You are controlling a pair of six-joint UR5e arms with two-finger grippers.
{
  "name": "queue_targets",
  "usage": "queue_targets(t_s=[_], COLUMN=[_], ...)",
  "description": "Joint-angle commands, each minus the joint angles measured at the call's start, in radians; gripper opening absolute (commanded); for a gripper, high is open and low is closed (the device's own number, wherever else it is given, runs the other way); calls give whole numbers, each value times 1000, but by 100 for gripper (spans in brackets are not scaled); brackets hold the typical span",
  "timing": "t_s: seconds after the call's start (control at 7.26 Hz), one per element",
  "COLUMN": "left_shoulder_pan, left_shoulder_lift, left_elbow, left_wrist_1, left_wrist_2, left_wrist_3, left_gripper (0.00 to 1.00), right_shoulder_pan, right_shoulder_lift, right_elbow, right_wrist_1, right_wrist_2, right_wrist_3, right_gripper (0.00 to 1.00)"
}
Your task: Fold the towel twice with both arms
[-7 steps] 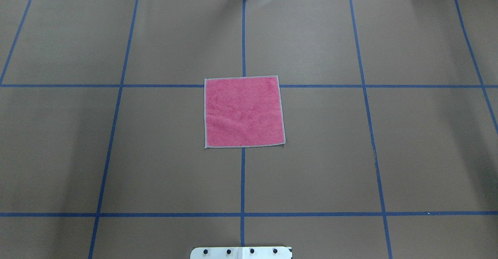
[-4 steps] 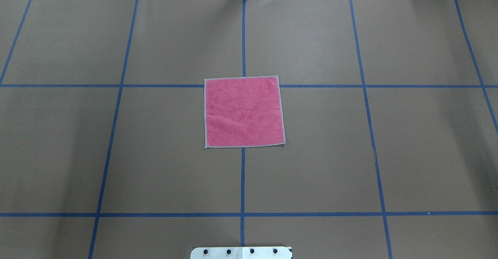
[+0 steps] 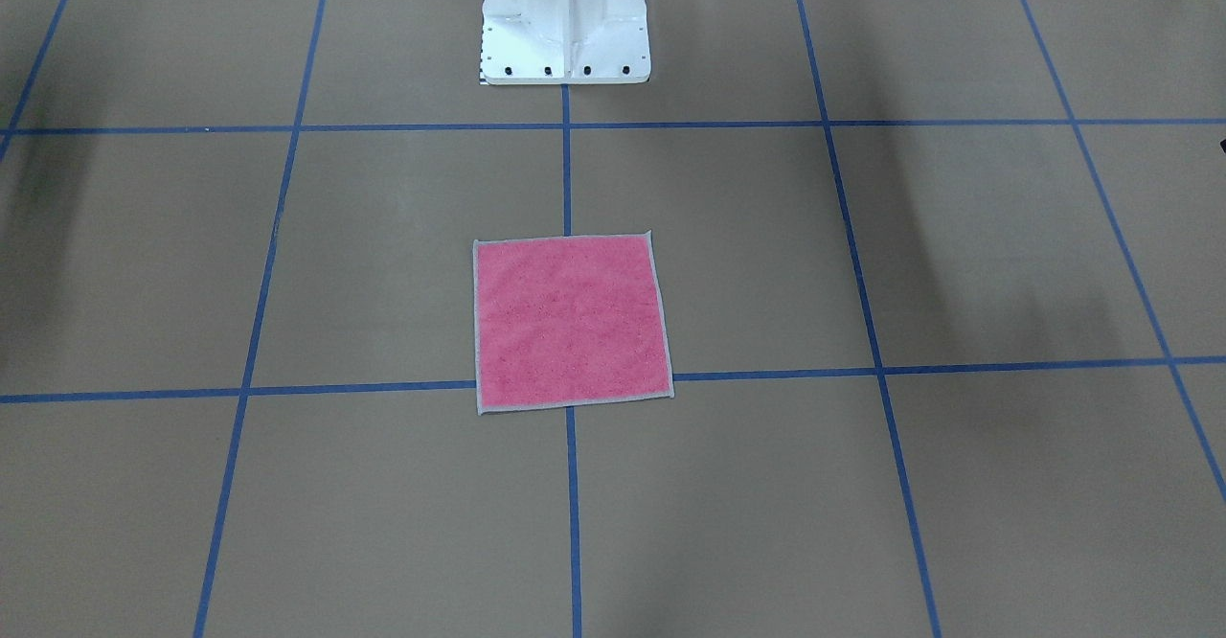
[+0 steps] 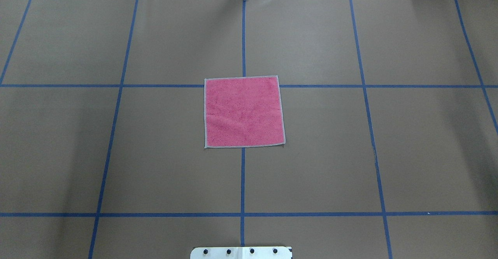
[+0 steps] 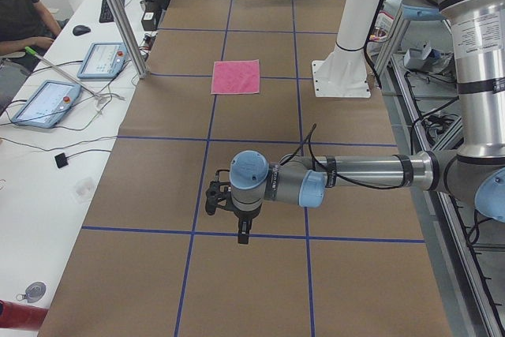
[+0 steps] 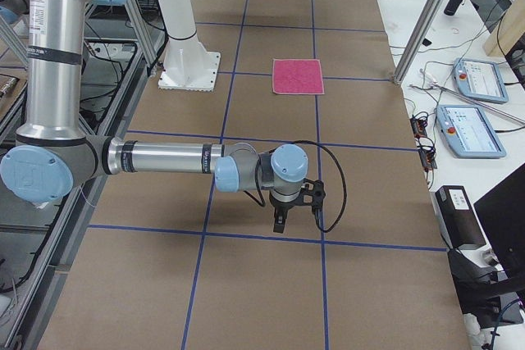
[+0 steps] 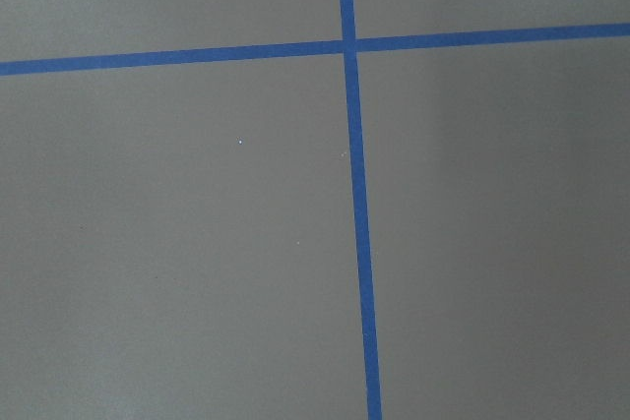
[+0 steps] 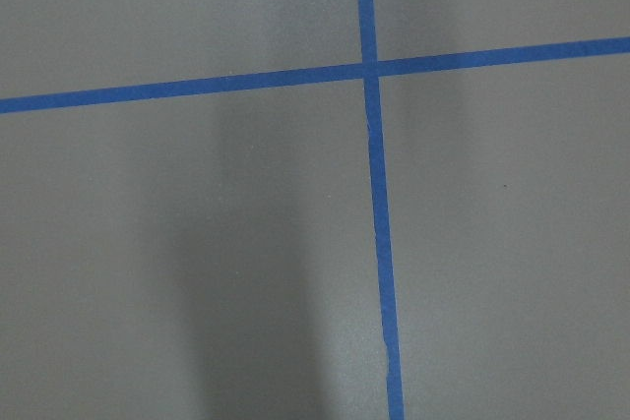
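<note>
The towel (image 4: 244, 111) lies flat and unfolded, pink face up with its light grey border showing, at the middle of the brown table; it also shows in the front view (image 3: 572, 322), the left view (image 5: 236, 76) and the right view (image 6: 297, 76). My left gripper (image 5: 229, 222) hangs high over the table far to the robot's left of the towel. My right gripper (image 6: 294, 215) hangs well above the table far to its right. Both show only in the side views, so I cannot tell whether they are open or shut. Both wrist views show only bare table and blue tape.
The white pedestal base (image 3: 565, 25) stands at the robot's edge behind the towel. Blue tape lines (image 4: 242, 181) grid the table. Tablets (image 5: 43, 102) and cables lie on the operators' white bench, with an aluminium post (image 5: 118, 13) at the table's far edge.
</note>
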Motion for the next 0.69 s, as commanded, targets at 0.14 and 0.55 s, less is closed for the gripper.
queue_targets(t_s=[0.14, 0.55], left_shoulder_pan=[2, 3], left_shoulder_lift=[2, 0], left_elbow=[3, 3], left_wrist_1=[-22, -26], left_wrist_2=[-1, -1], left_wrist_3=[-5, -7], left_gripper=[100, 100], right_shoulder_pan=[0, -2], right_shoulder_lift=[-5, -1], right_elbow=[0, 8], right_wrist_1=[0, 9], right_wrist_2=[1, 6], right_wrist_3=[0, 0], right_gripper=[100, 100])
